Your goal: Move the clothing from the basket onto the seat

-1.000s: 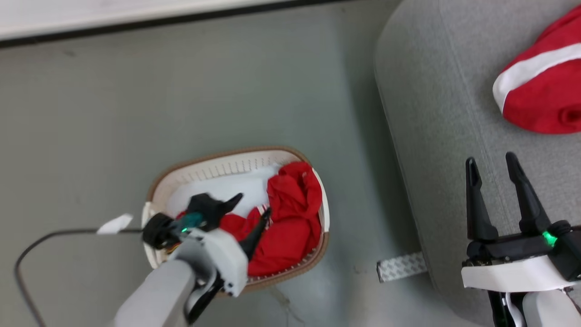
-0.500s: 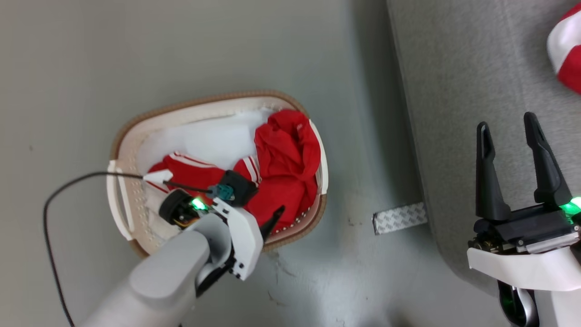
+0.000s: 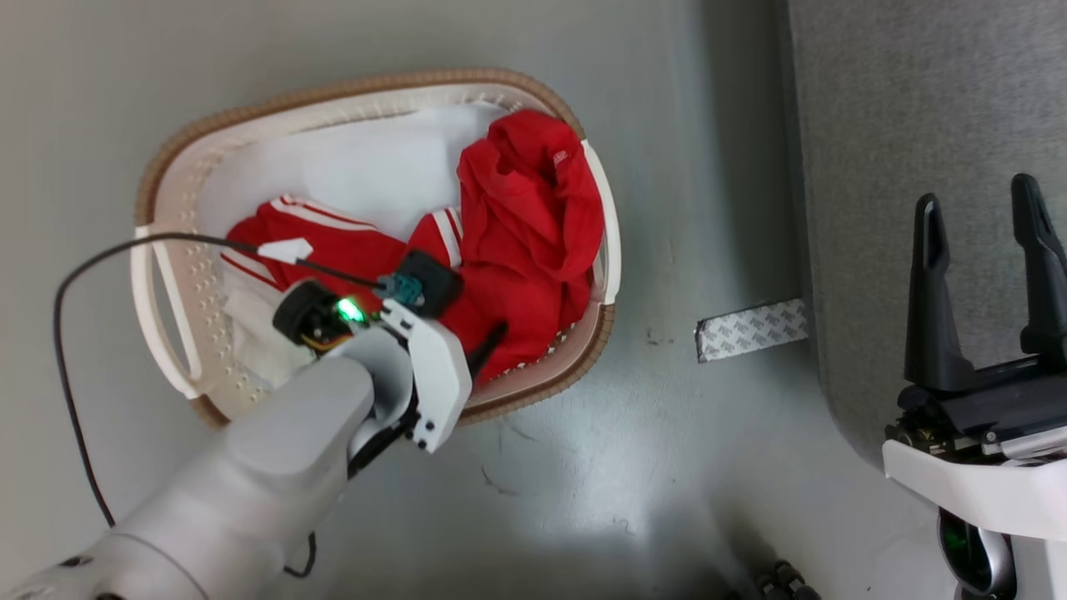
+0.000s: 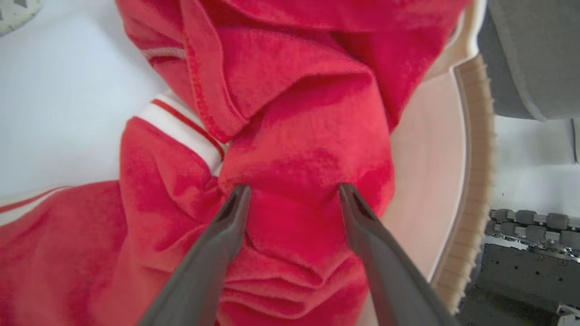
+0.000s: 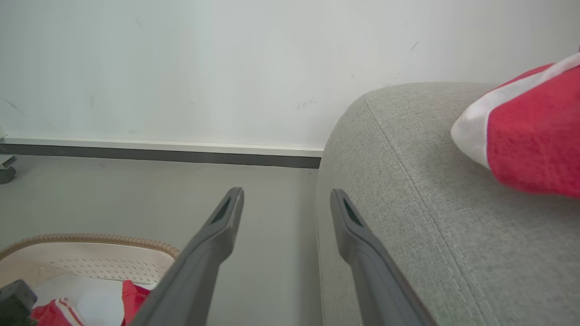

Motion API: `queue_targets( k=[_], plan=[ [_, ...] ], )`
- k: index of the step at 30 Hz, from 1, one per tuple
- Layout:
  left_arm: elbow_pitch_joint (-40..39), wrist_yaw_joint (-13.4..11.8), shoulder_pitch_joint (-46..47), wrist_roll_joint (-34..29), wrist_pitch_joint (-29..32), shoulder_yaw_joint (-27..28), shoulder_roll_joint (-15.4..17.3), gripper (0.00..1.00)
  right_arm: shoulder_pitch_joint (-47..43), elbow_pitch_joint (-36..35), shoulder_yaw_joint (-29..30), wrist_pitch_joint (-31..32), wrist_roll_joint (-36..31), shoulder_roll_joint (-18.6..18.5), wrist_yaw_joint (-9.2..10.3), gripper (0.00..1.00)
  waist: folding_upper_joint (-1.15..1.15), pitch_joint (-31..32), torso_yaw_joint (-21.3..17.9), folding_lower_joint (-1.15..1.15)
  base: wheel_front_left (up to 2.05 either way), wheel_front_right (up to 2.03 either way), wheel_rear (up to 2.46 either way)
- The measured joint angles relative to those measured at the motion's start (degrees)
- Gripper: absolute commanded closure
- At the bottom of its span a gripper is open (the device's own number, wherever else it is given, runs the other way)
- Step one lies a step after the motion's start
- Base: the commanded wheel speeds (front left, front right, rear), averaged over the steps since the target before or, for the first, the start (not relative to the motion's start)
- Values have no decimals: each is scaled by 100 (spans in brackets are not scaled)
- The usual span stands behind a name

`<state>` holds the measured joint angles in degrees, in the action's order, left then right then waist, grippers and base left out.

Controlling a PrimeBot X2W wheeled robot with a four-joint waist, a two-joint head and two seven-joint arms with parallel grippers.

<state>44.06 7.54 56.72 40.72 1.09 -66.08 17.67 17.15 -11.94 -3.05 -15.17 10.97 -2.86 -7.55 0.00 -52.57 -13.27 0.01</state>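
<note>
The white basket with its brown rim [image 3: 350, 83] stands on the floor left of the grey seat [image 3: 917, 100]. Red clothing with white stripes [image 3: 525, 217] is heaped in the basket's right half, over a pale liner [image 3: 367, 167]. My left gripper [image 4: 293, 188] is down in the basket, open, both fingertips pressed into the red clothing [image 4: 294, 136] with a bulge of fabric between them. My right gripper [image 3: 977, 196] hovers open over the seat's front edge, holding nothing. Another red garment with white trim [image 5: 530, 149] lies on the seat [image 5: 408, 181].
A patterned tape strip [image 3: 750, 329] lies on the floor between basket and seat. A black cable [image 3: 75, 275] loops from my left wrist past the basket's left handle. A wall with a dark baseboard [image 5: 158, 154] stands behind the basket.
The head camera has dipped and shifted, so the basket sits higher in the picture. My left gripper has sunk into the basket, fingers into the red clothing. The right gripper stays open.
</note>
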Motion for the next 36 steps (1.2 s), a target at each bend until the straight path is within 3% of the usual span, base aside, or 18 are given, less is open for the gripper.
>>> queue_targets(
  k=[2, 3, 4, 5, 12, 19, 28, 36],
  plan=[
    [133, 0, 135, 22, -129, -86, -49, 0, -2, -24, 34, 0, -24, 1, 0, 0, 0, -91, 9, 0, 0, 0, 0],
    [201, 0, 184, 32, -192, -116, -86, 48, -2, -24, 46, -1, -40, 0, 0, 0, 0, -119, 21, 0, 0, 0, 0],
    [288, 0, 225, 32, -277, -144, -115, 78, -2, -24, 56, 0, -41, 0, 0, 0, 0, -137, 37, 0, 0, 0, 0],
    [368, 0, 274, 32, -327, -200, -142, 100, -1, -26, 63, -1, -48, 0, 0, 0, 0, -151, 52, 0, 0, 0, 0],
    [559, 0, 334, 343, -738, -465, -354, 100, 40, 12, 110, 0, -73, 1, 0, 0, 0, -84, 161, 0, 0, 0, 0],
    [487, 0, 98, 873, -1281, -514, -336, 100, 70, 263, 98, 0, 8, 1, 0, 0, 0, 436, 317, 0, 0, 0, 0],
    [277, -2, -468, 1393, -1588, -107, -182, 100, -200, 820, 114, 0, 152, 3, 0, 0, 0, 1680, 513, -1, 0, 0, 0],
    [-391, -309, -945, 1370, -1616, 339, 4, 100, -669, 1248, 68, -1, 276, 3, 0, 0, 0, 3004, 689, -1, 0, 0, 0]
  ],
)
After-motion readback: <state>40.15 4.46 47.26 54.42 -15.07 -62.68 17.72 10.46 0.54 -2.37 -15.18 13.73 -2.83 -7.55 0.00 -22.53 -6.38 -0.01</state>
